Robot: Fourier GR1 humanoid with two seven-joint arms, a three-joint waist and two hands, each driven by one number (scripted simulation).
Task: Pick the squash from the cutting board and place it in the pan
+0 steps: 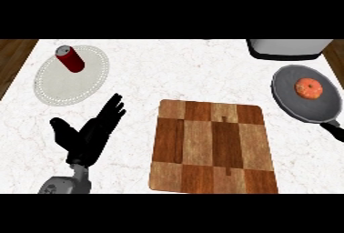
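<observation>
Marble table (pixel 174 68): open room at 12 o'clock. Wooden cutting board (pixel 214 146) at 6, its near edge at the view's limit. White plate (pixel 53 86) at 10 carries a red can (pixel 70 58). Pan (pixel 302 109) at 3, handle cut off at right. Left hand (pixel 87 134) at 8, fingers straight, holding nothing. Squash (pixel 310 88) lies in the pan.

Red can (pixel 71 61), silver top, appears upright on round white plate (pixel 50 88), toward plate's far edge. Plate at far left of counter, rim finely dotted. White marble counter (pixel 194 68), faint grey veining. Pale grey-white appliance (pixel 289 48) at far right corner, cut off by view's top edge. Brown wood floor (pixel 13 54) past counter's left and right sides
</observation>
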